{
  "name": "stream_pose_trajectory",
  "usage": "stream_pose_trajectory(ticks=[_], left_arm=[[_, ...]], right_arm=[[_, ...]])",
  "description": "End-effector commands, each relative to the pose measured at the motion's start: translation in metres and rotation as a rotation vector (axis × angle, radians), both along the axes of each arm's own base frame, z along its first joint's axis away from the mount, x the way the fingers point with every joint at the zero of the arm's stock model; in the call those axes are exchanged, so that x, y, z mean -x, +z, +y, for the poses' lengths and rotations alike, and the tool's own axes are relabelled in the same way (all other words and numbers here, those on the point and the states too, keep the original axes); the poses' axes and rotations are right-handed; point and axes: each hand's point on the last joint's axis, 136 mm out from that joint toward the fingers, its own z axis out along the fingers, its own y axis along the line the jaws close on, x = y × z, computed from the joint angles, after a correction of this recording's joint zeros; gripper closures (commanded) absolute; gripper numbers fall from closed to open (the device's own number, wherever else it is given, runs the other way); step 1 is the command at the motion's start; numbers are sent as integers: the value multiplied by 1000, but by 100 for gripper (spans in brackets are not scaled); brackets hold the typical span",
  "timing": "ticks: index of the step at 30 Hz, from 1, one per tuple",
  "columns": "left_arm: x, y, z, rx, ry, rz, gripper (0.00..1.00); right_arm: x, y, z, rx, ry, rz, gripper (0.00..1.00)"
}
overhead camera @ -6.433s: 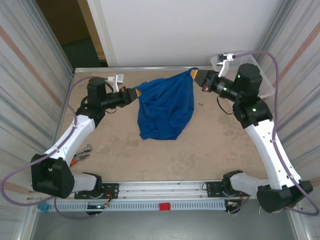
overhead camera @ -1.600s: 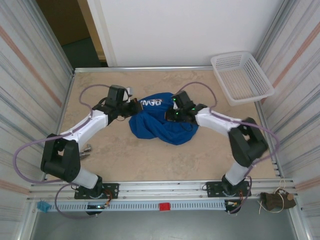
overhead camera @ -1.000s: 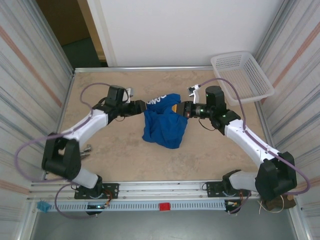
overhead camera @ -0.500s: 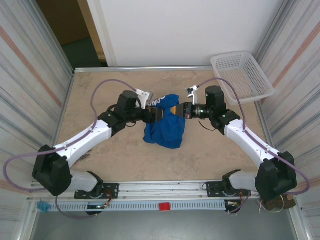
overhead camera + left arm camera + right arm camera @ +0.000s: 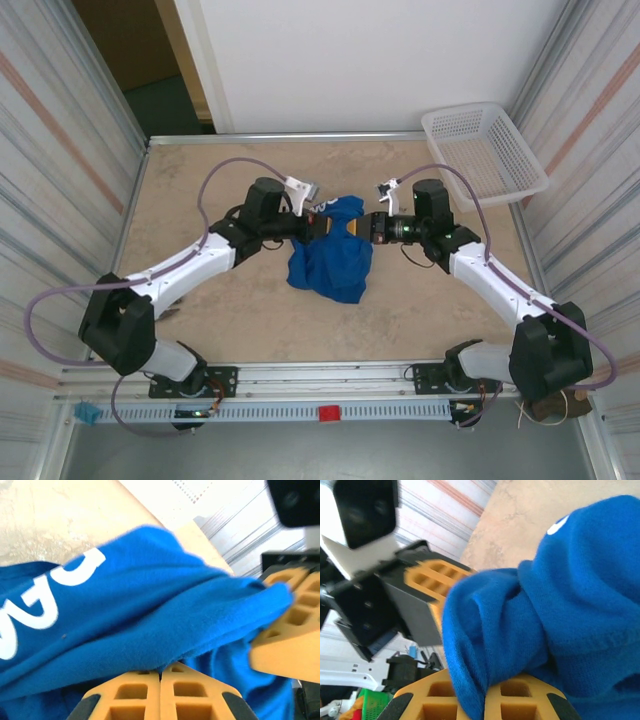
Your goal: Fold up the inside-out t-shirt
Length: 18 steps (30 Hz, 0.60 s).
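Observation:
The inside-out t-shirt [image 5: 330, 260] is royal blue with white lettering and hangs bunched between both arms near the table's middle. My left gripper [image 5: 318, 226] is shut on the t-shirt's upper left edge; in the left wrist view its yellow fingers [image 5: 125, 692] meet on a fold of the t-shirt [image 5: 130, 625]. My right gripper [image 5: 356, 224] is shut on the t-shirt's upper right edge, a few centimetres from the left one. In the right wrist view the t-shirt [image 5: 545, 610] is pinched between my right gripper's fingertips [image 5: 530, 692], with the left gripper [image 5: 437, 582] just behind it.
A white lattice basket [image 5: 482, 152] stands at the table's far right corner. The bare tan table [image 5: 200, 180] lies open around the cloth. Striped walls close both sides, and a metal rail [image 5: 320, 375] runs along the near edge.
My left gripper moved right to the t-shirt's top edge and shut on it, beside the right gripper. The right gripper stayed shut on the cloth, moving well down.

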Motion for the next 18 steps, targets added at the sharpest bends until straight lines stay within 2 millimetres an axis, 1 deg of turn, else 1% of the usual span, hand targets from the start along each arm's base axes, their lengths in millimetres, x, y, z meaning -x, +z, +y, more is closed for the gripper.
stream_pose_trajectory(ticks=[1,2,3,4,5,6,7,9,12,14,16,18], left_arm=[[1,60,8,142,16,-63,100],[2,68,12,169,26,-66,100],[3,75,14,190,31,-70,100],[4,81,16,209,37,-70,100],[6,88,18,227,38,-70,100],[7,93,18,241,37,-66,100],[8,99,18,261,35,-61,100],[9,106,18,287,34,-42,100],[8,111,18,307,45,-5,100],[6,112,18,320,61,32,100],[5,115,18,336,76,66,100],[4,119,18,349,84,94,100]], right_arm=[[-6,-11,-6,9,-15,-18,100],[-7,-16,-7,15,-23,-11,99],[-9,-20,-8,26,-34,-3,93],[-11,-26,-9,39,-46,6,82],[-13,-30,-11,51,-57,14,64],[-15,-34,-12,63,-73,23,53],[-17,-35,-15,81,-94,34,47],[-15,-28,-18,98,-127,22,44],[-5,-3,-24,136,-194,-47,40],[7,14,-24,196,-235,-114,37],[17,27,-22,239,-255,-164,37],[24,38,-17,241,-263,-200,37]])
